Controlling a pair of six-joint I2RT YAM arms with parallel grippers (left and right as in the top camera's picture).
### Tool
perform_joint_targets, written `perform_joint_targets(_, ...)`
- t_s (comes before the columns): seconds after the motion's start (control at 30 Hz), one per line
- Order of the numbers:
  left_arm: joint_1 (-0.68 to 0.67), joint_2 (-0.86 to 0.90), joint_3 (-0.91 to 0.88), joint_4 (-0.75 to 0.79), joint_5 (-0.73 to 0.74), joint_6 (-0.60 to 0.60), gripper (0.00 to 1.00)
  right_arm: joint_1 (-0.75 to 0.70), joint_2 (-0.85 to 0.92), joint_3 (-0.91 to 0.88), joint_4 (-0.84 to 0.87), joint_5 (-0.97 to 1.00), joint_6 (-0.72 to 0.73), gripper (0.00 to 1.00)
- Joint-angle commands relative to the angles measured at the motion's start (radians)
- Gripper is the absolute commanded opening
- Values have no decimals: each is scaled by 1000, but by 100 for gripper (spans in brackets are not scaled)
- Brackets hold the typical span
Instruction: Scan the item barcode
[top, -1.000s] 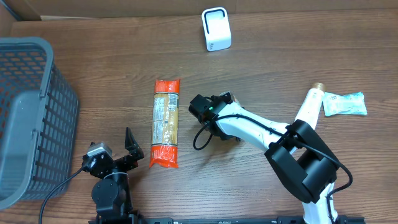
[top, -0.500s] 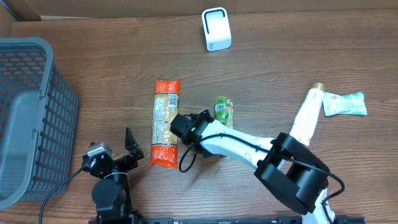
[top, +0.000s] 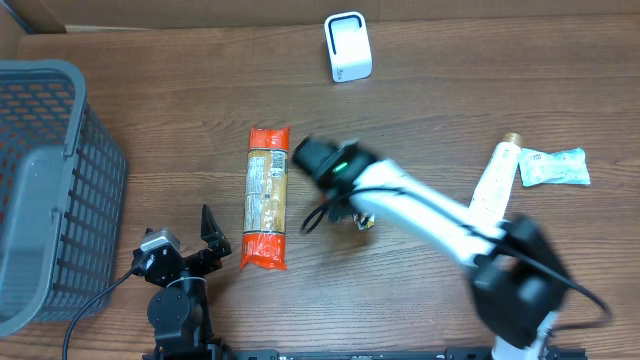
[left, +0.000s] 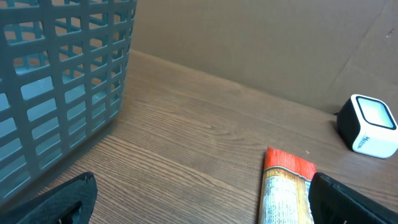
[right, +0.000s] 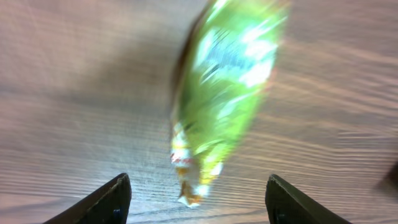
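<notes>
A green and yellow packet (right: 227, 81) lies on the wooden table, blurred in the right wrist view. Its near end sits between and just ahead of my right gripper (right: 198, 190), whose fingers stand open and apart from it. In the overhead view my right gripper (top: 310, 156) is blurred, and its arm hides the packet. The white scanner (top: 348, 47) stands at the far edge and also shows in the left wrist view as the scanner (left: 370, 124). My left gripper (top: 205, 243) rests open and empty near the front edge.
An orange pasta packet (top: 267, 197) lies between the two grippers, and the pasta packet (left: 286, 186) is close to my left fingers. A grey basket (top: 45, 190) fills the left side. A white bottle (top: 495, 180) and a teal packet (top: 553, 166) lie at the right.
My right gripper has gone from shut to open, and the green packet now lies free on the table. The right arm swung left and then back up. The left arm has not moved.
</notes>
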Motion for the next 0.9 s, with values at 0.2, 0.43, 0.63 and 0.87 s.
perform_joint_targets(0.2, -6, -10, -1, 0, -14, 16, 99, -348, -78, -194, 231, -678, -210, 75)
perform_joint_targets(0.43, -6, -10, -1, 0, -14, 16, 100, -421, -78, -426, 479, -901, -239, 65)
perform_joint_targets(0.63, -6, -10, -1, 0, -14, 16, 100, -403, -77, -571, 673, -884, -135, 51)
perform_joint_targets(0.87, -6, -10, -1, 0, -14, 17, 100, -401, -79, -607, 734, -806, -61, 8)
